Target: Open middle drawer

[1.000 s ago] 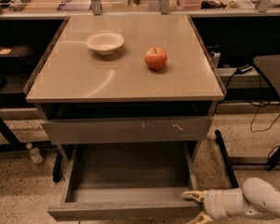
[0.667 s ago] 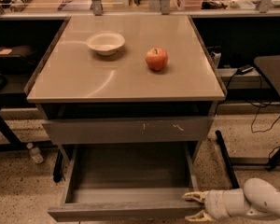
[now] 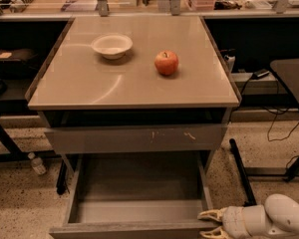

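Middle drawer (image 3: 139, 210): pulled well out; the opening is judged done.
Gripper (image 3: 213, 223): at the drawer's front right corner; grip cannot be told.
Left: only withdrawal.

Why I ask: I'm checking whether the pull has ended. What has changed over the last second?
Little has visibly changed. The claw stays at the right front corner of the middle drawer, which is pulled out slightly further than before. The bowl and apple sit where they were on the tabletop, and the scratched front above is unmoved.
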Available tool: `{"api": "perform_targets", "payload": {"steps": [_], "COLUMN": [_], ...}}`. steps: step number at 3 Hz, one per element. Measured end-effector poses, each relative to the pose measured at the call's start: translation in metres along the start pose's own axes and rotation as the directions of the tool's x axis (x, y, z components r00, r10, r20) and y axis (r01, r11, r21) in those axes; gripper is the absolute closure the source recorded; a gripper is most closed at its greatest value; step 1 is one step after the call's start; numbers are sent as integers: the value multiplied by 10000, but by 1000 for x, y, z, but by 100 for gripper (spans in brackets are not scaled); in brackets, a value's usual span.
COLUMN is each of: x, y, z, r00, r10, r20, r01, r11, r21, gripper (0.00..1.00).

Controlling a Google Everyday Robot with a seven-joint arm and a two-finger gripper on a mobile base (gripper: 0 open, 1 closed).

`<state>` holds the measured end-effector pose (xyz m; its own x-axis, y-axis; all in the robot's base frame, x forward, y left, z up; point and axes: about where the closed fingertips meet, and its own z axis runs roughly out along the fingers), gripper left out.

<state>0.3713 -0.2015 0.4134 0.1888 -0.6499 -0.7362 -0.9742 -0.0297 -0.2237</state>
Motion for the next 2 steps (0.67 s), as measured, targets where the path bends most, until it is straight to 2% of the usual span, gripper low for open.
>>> {"api": "perform_targets", "payload": {"steps": [1, 2], "x": [0, 0], "y": [0, 0], "z": [0, 0], "r00": [10000, 10000], "r10": [0, 0], "r20": [1, 1], "r01": [0, 0], "r11": [10000, 10000], "r21": [-1, -1], "gripper": [0, 0]}}
